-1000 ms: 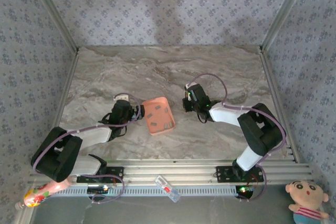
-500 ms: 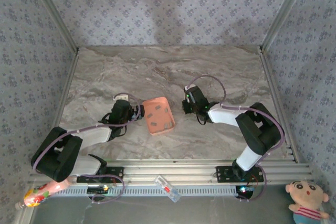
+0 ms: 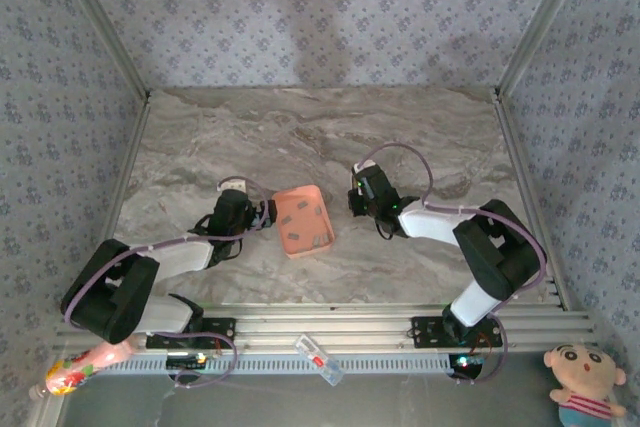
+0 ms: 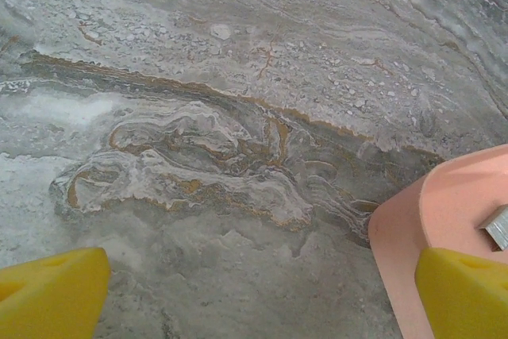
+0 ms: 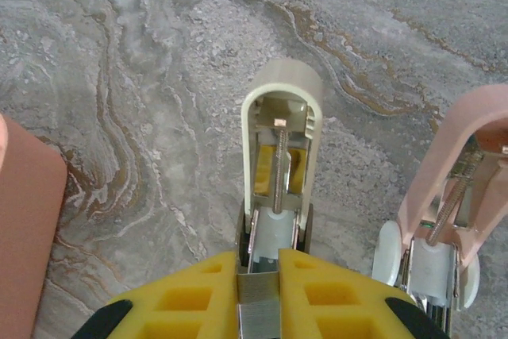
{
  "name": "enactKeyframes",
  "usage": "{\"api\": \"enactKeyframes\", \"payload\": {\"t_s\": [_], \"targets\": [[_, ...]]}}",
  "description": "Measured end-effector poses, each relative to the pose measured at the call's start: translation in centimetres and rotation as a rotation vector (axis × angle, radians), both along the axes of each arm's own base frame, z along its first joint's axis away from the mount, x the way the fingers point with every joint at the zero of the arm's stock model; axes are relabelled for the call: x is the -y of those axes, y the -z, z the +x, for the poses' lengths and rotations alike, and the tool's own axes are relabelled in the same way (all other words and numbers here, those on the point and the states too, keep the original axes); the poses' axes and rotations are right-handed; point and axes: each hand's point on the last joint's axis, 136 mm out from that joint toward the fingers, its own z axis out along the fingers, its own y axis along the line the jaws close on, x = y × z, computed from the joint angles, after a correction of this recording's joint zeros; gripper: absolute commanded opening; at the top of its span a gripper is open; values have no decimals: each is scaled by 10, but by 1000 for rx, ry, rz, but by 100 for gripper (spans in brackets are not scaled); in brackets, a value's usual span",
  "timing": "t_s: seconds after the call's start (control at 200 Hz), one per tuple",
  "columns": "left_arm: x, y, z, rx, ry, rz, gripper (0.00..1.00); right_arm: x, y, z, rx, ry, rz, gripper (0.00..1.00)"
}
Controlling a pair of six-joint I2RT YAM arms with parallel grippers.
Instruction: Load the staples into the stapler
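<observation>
— The worktop (image 4: 238, 77) looks like grey-veined marble, smooth with a dull sheen.
— The tray (image 4: 444, 204) is pink, matt, likely plastic.
— The stapler (image 5: 282, 93) has a smooth cream plastic shell around bright bare metal.
— The staples (image 4: 498, 228) in the tray: grey metal.

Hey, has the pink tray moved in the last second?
No. The tray keeps its place and angle against the front rail in the top view.
</observation>
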Motion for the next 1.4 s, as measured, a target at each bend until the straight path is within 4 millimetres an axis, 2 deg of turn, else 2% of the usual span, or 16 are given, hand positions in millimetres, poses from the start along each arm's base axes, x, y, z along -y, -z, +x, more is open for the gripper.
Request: {"api": "enactKeyframes", "payload": {"t_s": [0.38,0.7,0.97,1.149,1.399], "targets": [[1,-1,1,2,3,-3,98,2,11,-4,-23,8,-5,17],[2,-1,1,1,5,-5,98,2,11,-3,-20,12,2,17],[2,-1,1,1,8,-8,98,1,-7,-2,13,12,25,17],[2,-1,1,0,8,-8,98,1,-8,-2,14,10,29,17],[2,-2,1,1,8,-8,98,0,5,-4,-17,3,15,17]]}}
